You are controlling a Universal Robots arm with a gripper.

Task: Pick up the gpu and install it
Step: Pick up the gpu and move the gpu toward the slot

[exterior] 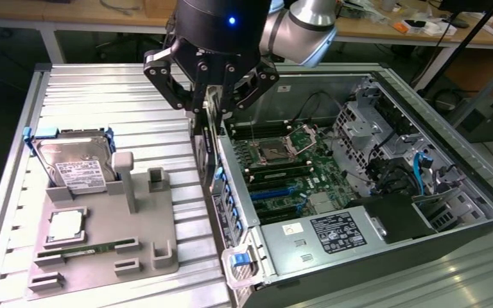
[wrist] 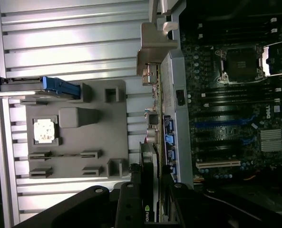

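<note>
My gripper [exterior: 210,106] is shut on the gpu [exterior: 202,144], a thin black card held on edge and hanging down from the fingers. In the exterior view it hovers just outside the rear wall of the open computer case [exterior: 229,192], above the ribbed table. In the wrist view the gripper [wrist: 152,199] clamps the gpu [wrist: 148,166] by its dark cooler face, and the card's silver bracket [wrist: 155,47] sticks out ahead along the case wall. The motherboard [exterior: 281,167] with its blue expansion slots [wrist: 221,124] lies inside the case beside the card.
A grey fixture plate [exterior: 144,231] on the exterior view's left carries a hard drive [exterior: 75,163], a processor [exterior: 65,224] and a memory stick [exterior: 84,249]. Inside the case are a power supply [exterior: 332,234], drive cages [exterior: 358,122] and cables. A workbench stands behind.
</note>
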